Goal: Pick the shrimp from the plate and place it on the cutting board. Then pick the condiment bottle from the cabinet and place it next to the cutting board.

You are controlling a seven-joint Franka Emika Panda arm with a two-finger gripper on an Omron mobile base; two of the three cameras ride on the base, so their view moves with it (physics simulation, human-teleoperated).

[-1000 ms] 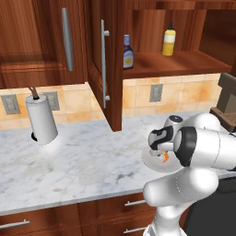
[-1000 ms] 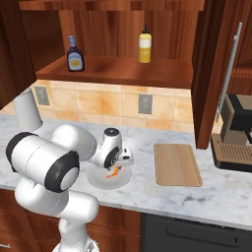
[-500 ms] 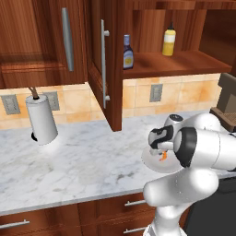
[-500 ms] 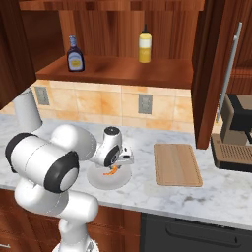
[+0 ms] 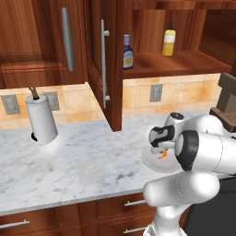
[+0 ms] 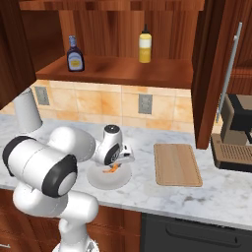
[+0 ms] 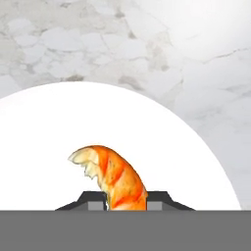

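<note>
Two-finger gripper (image 7: 126, 200) pinches the tiny curled orange shrimp (image 7: 112, 179).
It sits over the round white plate (image 6: 106, 180), left of the light-brown wooden cutting board (image 6: 177, 164).

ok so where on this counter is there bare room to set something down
Bare marble runs between the white paper towel roll and the round white plate. The light-brown wooden cutting board lies bare. It is crowded at the plate, where the gripper pinches the orange shrimp.
</note>
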